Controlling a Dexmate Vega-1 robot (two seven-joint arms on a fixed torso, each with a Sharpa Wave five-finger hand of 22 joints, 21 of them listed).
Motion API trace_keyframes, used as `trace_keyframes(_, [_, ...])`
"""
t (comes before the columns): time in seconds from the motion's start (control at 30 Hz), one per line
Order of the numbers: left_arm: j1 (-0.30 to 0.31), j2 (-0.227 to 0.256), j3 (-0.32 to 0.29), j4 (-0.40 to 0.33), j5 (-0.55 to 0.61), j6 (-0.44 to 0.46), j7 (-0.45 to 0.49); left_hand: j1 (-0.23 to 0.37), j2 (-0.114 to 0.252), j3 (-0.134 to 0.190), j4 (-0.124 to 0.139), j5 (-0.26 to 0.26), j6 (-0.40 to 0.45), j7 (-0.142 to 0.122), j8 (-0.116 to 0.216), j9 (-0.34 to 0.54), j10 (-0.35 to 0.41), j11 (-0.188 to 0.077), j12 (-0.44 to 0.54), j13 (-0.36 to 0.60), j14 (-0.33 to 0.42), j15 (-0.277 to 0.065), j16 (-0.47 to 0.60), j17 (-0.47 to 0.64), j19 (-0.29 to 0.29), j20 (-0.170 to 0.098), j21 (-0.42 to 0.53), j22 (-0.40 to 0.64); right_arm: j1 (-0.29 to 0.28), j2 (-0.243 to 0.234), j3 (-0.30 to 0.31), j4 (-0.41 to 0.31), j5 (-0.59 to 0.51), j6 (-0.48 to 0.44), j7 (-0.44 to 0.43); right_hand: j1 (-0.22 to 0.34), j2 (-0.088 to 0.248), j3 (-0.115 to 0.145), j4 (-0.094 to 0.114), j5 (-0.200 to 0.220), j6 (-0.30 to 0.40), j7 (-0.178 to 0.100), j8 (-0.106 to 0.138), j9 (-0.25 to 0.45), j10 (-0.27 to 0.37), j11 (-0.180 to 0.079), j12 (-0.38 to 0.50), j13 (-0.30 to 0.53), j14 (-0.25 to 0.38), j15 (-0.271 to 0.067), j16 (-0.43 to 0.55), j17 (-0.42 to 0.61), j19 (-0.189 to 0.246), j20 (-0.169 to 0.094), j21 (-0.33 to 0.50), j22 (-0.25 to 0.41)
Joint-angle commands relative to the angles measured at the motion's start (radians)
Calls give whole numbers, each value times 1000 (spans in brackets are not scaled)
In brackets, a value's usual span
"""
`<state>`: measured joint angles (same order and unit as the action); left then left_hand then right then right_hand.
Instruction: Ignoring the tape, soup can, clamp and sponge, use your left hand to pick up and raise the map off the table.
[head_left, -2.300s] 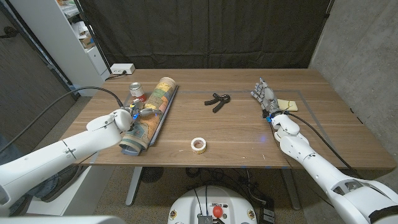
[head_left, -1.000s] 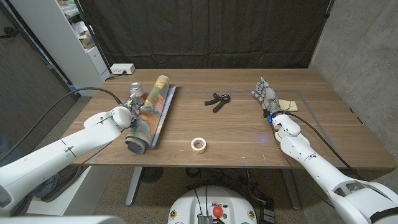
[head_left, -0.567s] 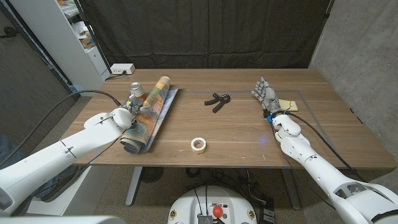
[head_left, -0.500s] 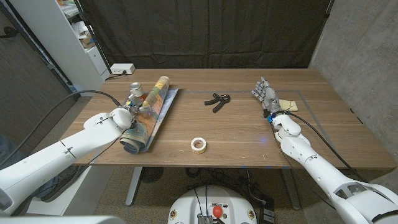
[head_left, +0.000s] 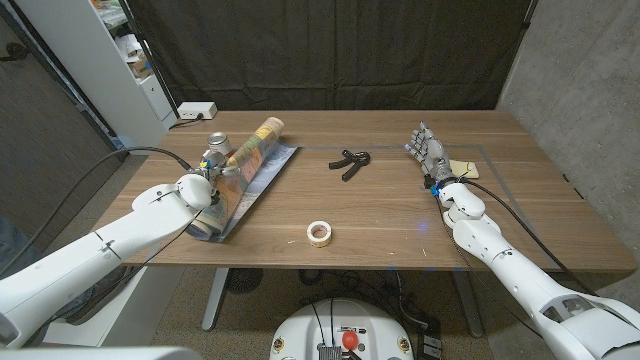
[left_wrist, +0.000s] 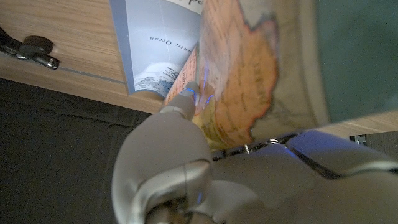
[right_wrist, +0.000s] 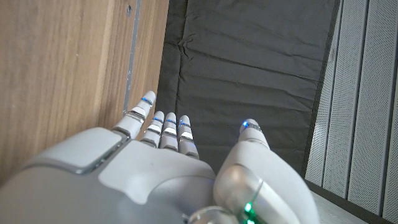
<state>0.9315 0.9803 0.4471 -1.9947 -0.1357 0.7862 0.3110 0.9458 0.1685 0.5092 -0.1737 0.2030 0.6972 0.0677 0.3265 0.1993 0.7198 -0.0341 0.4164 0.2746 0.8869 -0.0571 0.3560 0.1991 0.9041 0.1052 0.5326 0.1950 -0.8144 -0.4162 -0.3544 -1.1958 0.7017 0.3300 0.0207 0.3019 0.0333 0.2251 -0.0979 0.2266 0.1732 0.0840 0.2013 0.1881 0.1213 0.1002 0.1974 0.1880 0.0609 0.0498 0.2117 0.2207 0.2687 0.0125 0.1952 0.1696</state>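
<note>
Map (head_left: 243, 165), rolled with one loose sheet trailing onto the wooden desk (head_left: 380, 215), sits tilted at the desk's left side in the grasp of the robot's left hand (head_left: 212, 178), which clasps its middle; a soup can (head_left: 216, 146) stands just behind. Right hand (head_left: 425, 150) waits with fingers spread, grasping nothing, beside a yellow sponge (head_left: 461, 167). Black clamp (head_left: 348, 161) and tape roll (head_left: 319, 232) lie mid-desk.
</note>
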Motion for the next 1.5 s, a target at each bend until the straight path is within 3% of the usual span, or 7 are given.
trace_keyframes(0.03, [20, -11, -28, 4, -24, -37, 36, 6, 0, 13, 7, 6, 57, -10, 10, 11, 18, -2, 6, 4, 17, -1, 5, 2, 16, -4, 8, 3, 5, 0, -3, -2, -4, -3, -3, -3, 8, -4, 1, -5, 10, 0, -2, 3, 8, 1, 0, 3, 11, 0, 6, 4, 3, 2, -1, 3])
trace_keyframes(0.47, [73, -10, -93, -3, -78, -123, 56, -21, -13, 5, 30, -3, 71, -15, 12, 14, 30, -5, 7, 13, 35, -3, 4, 3, 24, -9, 17, 1, 15, 6, -9, 4, -9, -2, -4, -3, 9, -4, 0, -5, 10, -1, -2, 3, 10, 2, 1, 3, 11, 0, 5, 4, 3, 2, -1, 3])
trace_keyframes(0.67, [99, 0, -124, -26, -96, -135, 69, -12, -10, 13, 23, -2, 75, -13, 12, 16, 37, -5, 8, 17, 41, -8, 4, 4, 24, -6, 19, 1, 18, 8, -10, 8, -9, -2, -2, -3, 9, -4, 0, -4, 11, 0, -2, 3, 10, 0, 1, 3, 11, 0, 5, 4, 3, 3, -1, 3])
trace_keyframes(0.8, [108, 6, -132, -38, -96, -137, 78, 14, 9, 36, 15, 0, 135, -29, 39, 30, 95, -26, 27, 28, 59, -12, 6, 7, 22, -8, 25, 0, 20, 10, -11, 11, -10, -1, -1, -3, 9, -4, 0, -5, 10, 0, -3, 3, 11, 1, 1, 3, 11, -1, 5, 5, 3, 3, -1, 3])
trace_keyframes(0.83, [111, 8, -135, -39, -97, -143, 79, 13, 10, 38, 18, 0, 151, -21, 46, 33, 94, -24, 26, 30, 61, -12, 5, 7, 22, -9, 26, 0, 21, 10, -11, 12, -10, 0, 0, -3, 9, -4, 0, -5, 10, 0, -3, 3, 11, 0, 1, 3, 11, -1, 5, 5, 3, 3, -1, 3])
trace_keyframes(1.5, [172, 40, -203, -101, -112, -175, 97, 3, 3, 39, 28, -4, 157, -19, 54, 45, 99, -23, 25, 42, 64, -13, 3, 11, 19, -8, 32, 0, 17, 0, -10, -10, -17, -3, -8, -2, 10, -5, -2, -5, 10, 1, -3, 3, 10, 1, 0, 3, 12, -1, 5, 5, 3, 3, -1, 3])
